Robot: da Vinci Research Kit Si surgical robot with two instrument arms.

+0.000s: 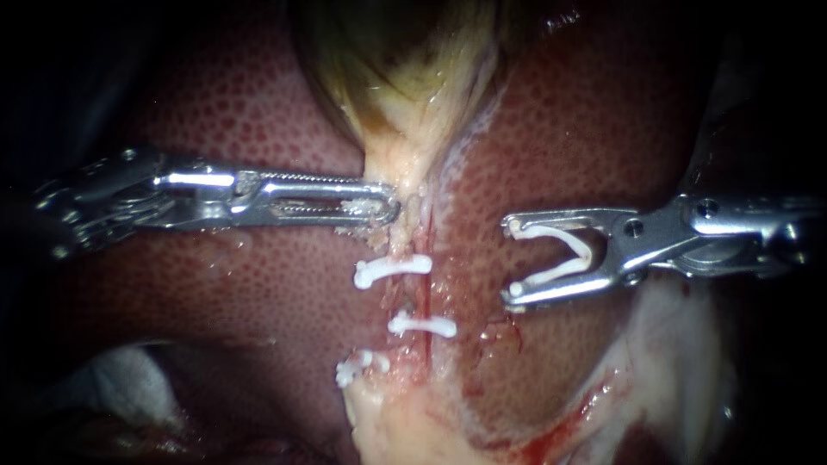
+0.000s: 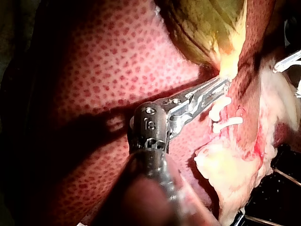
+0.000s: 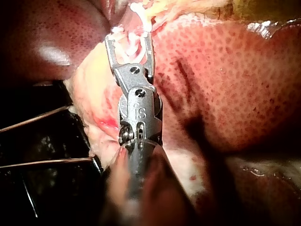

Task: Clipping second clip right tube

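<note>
Endoscope view is showing the gallbladder point(image 1: 405, 60) hanging at 12 o'clock and narrowing into a pale neck between two lobes of speckled liver point(image 1: 586, 138). The left instrument point(image 1: 389, 207) is reaching in from 9 o'clock, and its long jaws are lying narrow, pinching that neck of the gallbladder from both sides. From the neck a pale tube point(image 1: 405, 297) is running toward 6 o'clock, with a thin red strand point(image 1: 427, 297) lying along its 3 o'clock edge. Whether these are two separate tubes is not showing clearly. Three white clips are sitting across this stalk: an upper clip point(image 1: 392, 269) just under the left jaws, a middle clip point(image 1: 422, 325) reaching a little more toward 3 o'clock, and a lower clip point(image 1: 357, 368) sitting more toward 9 o'clock, just above a pale fatty lump point(image 1: 405, 426). The right instrument point(image 1: 511, 261) is coming in from 3 o'clock. Its jaws are standing wide, carrying a loaded clip point(image 1: 587, 255) whose two white arms are resting against the inner faces of both jaws. Its open mouth is pointing toward 9 o'clock, at about the level of the upper clip. It is hovering over bare liver, apart from the stalk and touching no clip. The right wrist view is showing the same spread jaws with the white arms between them.
</note>
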